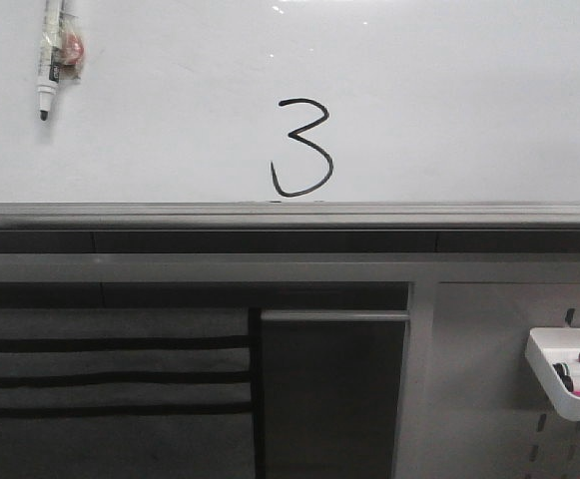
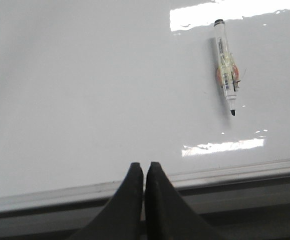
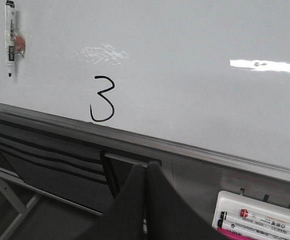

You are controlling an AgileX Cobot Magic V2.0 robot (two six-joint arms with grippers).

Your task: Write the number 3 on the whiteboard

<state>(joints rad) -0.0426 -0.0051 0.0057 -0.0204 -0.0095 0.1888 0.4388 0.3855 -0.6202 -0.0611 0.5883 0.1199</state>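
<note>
Glossy white whiteboard [image 1: 449,100], near edge: black marker number 3 [image 1: 301,149] finished, smudge-prone; left claw [image 2: 144,172], right claw [image 3: 145,172] closed, empty.

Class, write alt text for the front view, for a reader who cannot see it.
A black number 3 is drawn low on the whiteboard, just above its grey rail. An uncapped marker sits on the board at upper left; a white tray of markers hangs at lower right.

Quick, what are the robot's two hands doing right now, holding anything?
Left gripper: closed, holding nothing.
Right gripper: closed, holding nothing.
</note>
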